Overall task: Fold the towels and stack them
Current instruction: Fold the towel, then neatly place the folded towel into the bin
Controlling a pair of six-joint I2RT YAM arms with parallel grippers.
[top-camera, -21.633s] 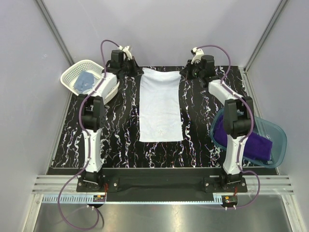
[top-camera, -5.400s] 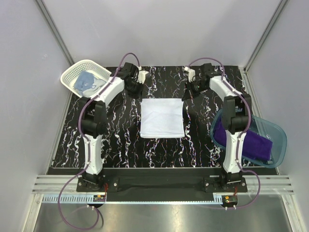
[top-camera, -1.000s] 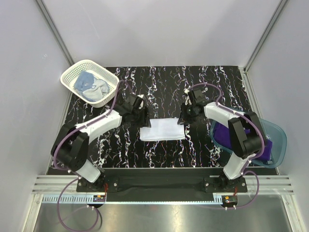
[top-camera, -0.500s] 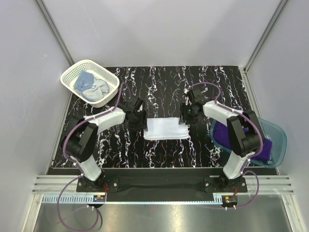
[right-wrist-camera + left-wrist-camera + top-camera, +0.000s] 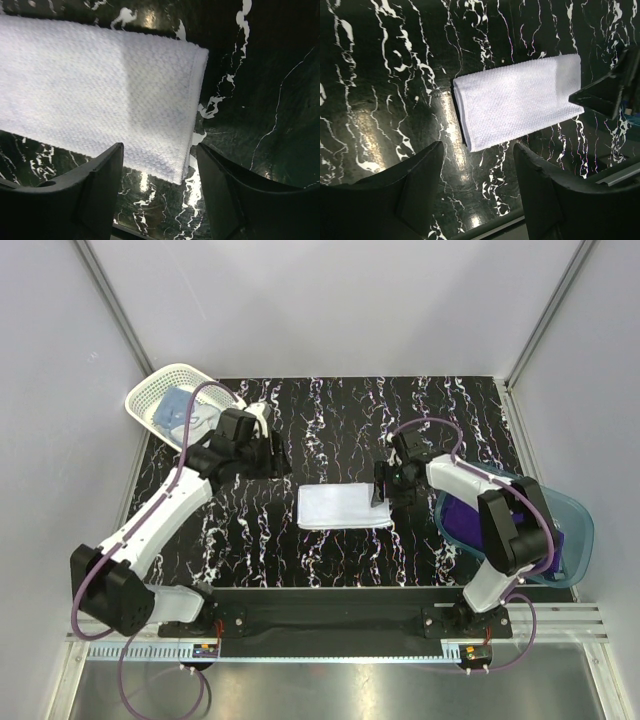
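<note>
1. Left tool (image 5: 268,452) hangs over the black, white-veined marble desk (image 5: 330,405), up and to the left of the white waffle-weave cloth towel (image 5: 343,507); its two dark fingers (image 5: 415,185) stand well apart with nothing between them
2. At the towel's right end the right tool (image 5: 392,490) sits low over the desk, its fingers (image 5: 220,200) likewise spread wide; in its own wrist view the towel's hemmed right edge (image 5: 192,100) lies just beyond the gap and is not pinched, and I cannot tell whether a fingertip touches the cloth
3. The white towel lies flat on the desk near its middle, between the two arms, folded into a narrow rectangle with its long side running left to right; the left wrist view shows the layered fold at its left end (image 5: 462,110) and a dark finger of the right tool at its right end
4. A deep purple cloth towel (image 5: 457,523) lies crumpled inside the translucent blue plastic tub (image 5: 585,525) at the desk's right edge, partly hidden behind the right arm
5. A light blue cloth towel (image 5: 172,408) is bunched in the white lattice plastic basket (image 5: 150,382) at the far left corner; its print cannot be made out
</note>
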